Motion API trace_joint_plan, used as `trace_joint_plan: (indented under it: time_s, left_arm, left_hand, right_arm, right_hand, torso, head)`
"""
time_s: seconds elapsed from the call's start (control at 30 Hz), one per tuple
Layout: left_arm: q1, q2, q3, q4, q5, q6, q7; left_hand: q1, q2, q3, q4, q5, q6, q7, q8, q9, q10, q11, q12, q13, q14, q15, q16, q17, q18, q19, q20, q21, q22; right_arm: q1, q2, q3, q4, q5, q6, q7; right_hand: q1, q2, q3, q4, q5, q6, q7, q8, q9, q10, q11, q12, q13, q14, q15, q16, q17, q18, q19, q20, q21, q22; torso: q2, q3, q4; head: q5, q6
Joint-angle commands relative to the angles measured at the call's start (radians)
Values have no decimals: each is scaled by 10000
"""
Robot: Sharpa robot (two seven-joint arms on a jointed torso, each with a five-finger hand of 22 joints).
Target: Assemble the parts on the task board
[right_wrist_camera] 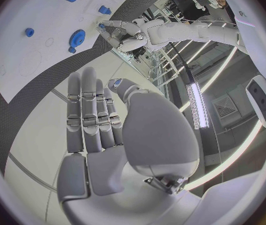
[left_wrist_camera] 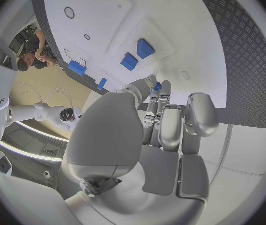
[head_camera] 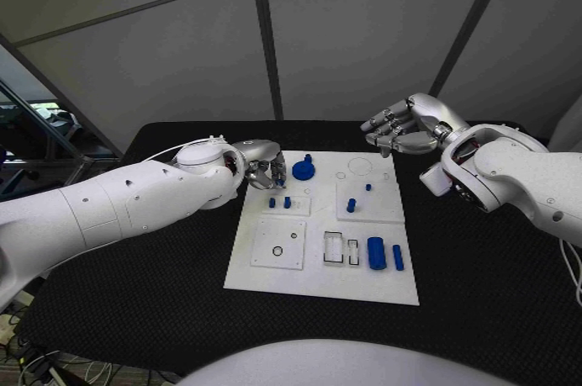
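The white task board (head_camera: 279,272) lies in the middle of the black desk (head_camera: 485,277). On it, a round blue part with a stem (head_camera: 304,170) sits near the far edge, two small blue pegs (head_camera: 280,203) stand on a raised plate at the left, another peg (head_camera: 351,206) stands further right, and two blue cylinders (head_camera: 386,255) lie side by side near the right edge.

The left robot hand (head_camera: 258,167) hovers at the board's far left corner, just beside the round part; its fingers (left_wrist_camera: 170,127) are curled inward, and they appear to pinch a small blue peg.

The right robot hand (head_camera: 406,125) hangs raised beyond the board's far right corner, well apart from it, fingers (right_wrist_camera: 89,115) extended with nothing held.

Part of a word on the robot's body in the left wrist view is too cropped to read.
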Motion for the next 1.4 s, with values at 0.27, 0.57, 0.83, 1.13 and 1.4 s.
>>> trace_joint_plan:
  time_s: [0.27,0.57,0.83,1.13,1.4]
  left_arm:
    - [9,52,1,-110,7,410,-144]
    - [10,111,1,-182,7,490,-150]
    - [10,156,0,-201,7,486,-105]
    - [10,227,0,-211,7,483,-49]
    - [11,292,0,-203,8,469,17]
  left_hand:
    - [-10,57,-6,-79,-31,55,-7,-1,8,65,-29,-45,11,60,-36,44,-18,-370,58,-2,43,630]
    - [-11,51,-8,-87,-31,49,-5,-12,6,62,-27,-57,13,57,-36,41,-30,-373,64,-5,53,637]
    - [-5,55,-4,-94,-29,46,-3,-19,5,61,-26,-66,14,53,-36,36,-44,-370,59,-7,41,632]
    - [-5,55,-4,-94,-29,46,-3,-19,5,61,-26,-66,14,53,-36,36,-44,-370,59,-7,41,632]
    - [-7,58,-2,-99,-29,40,3,-30,3,58,-22,-80,16,50,-36,33,-55,-369,55,-10,30,629]
  right_arm:
    - [21,-5,7,8,13,51,79]
    - [21,-9,7,20,13,52,74]
    - [21,2,7,23,13,55,74]
    - [21,19,7,24,13,55,79]
    - [21,14,7,31,13,54,79]
  right_hand:
    - [-98,12,0,-57,-22,-3,59,-38,3,67,34,-55,-10,77,-4,-36,9,114,27,-2,-42,10]
    - [-98,12,0,-57,-22,-3,59,-38,3,67,34,-55,-10,77,-4,-36,9,114,27,-2,-42,10]
    - [-98,12,0,-57,-22,-3,59,-38,3,67,34,-55,-10,77,-4,-36,9,114,27,-2,-42,10]
    - [-98,12,0,-57,-22,-3,59,-38,3,67,34,-55,-10,77,-4,-36,9,114,27,-2,-42,10]
    - [-98,12,0,-57,-22,-3,59,-38,3,67,34,-55,-10,77,-4,-36,9,114,27,-2,-42,10]
  torso:
    - [5,6,-8]
    - [3,0,-7]
    - [4,0,-5]
    - [6,1,-9]
    - [4,3,-3]
  head:
    - [-40,-6]
    - [-37,-15]
    - [-52,-12]
    - [-45,-12]
    - [-67,-10]
